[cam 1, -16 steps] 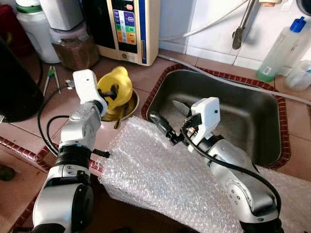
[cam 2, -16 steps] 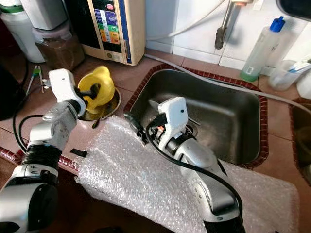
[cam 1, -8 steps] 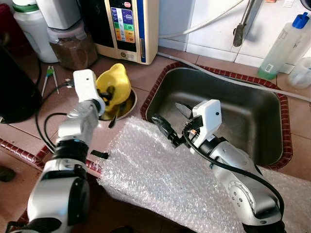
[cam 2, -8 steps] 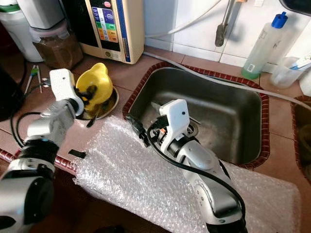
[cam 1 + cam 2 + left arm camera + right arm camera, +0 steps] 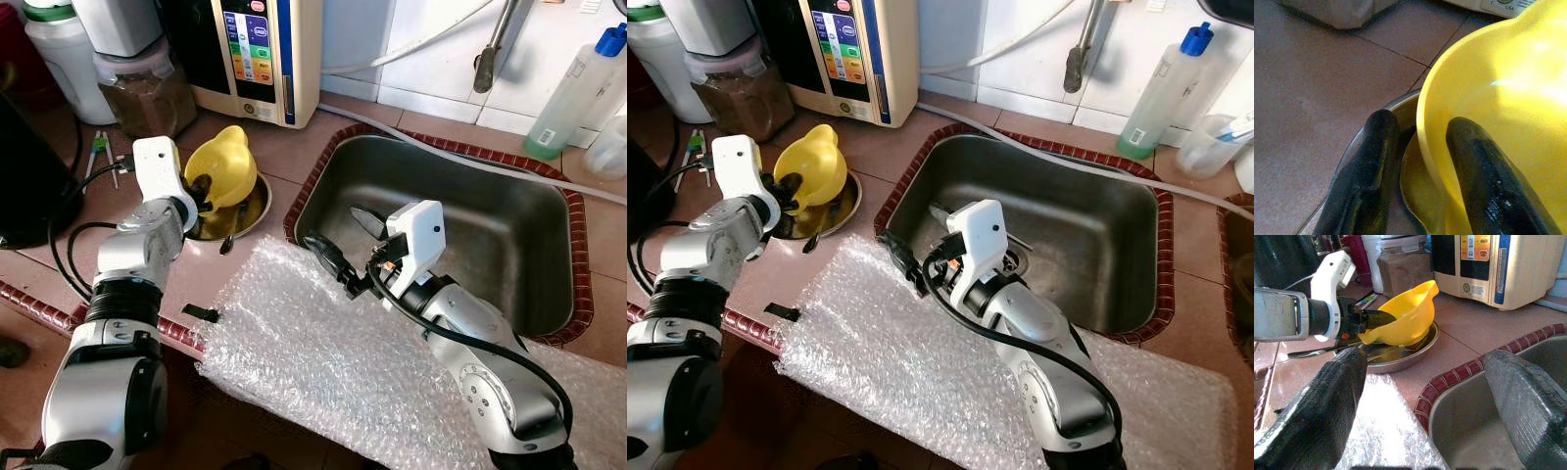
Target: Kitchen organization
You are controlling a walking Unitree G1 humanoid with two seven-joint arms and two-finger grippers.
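Left gripper (image 5: 199,186) straddles our yellow funnel's (image 5: 227,166) rim, one finger inside, one outside; right gripper (image 5: 340,238), fingers apart, sits well away by the sink (image 5: 460,196).

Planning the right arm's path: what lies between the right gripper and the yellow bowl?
In the right wrist view, past the open right gripper: the sink's tiled rim, bare countertop, then the metal plate under the yellow bowl.

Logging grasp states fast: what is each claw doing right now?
Left claw: open around the rim of the yellow funnel.
Right claw: open, holding nothing, above the sink edge.
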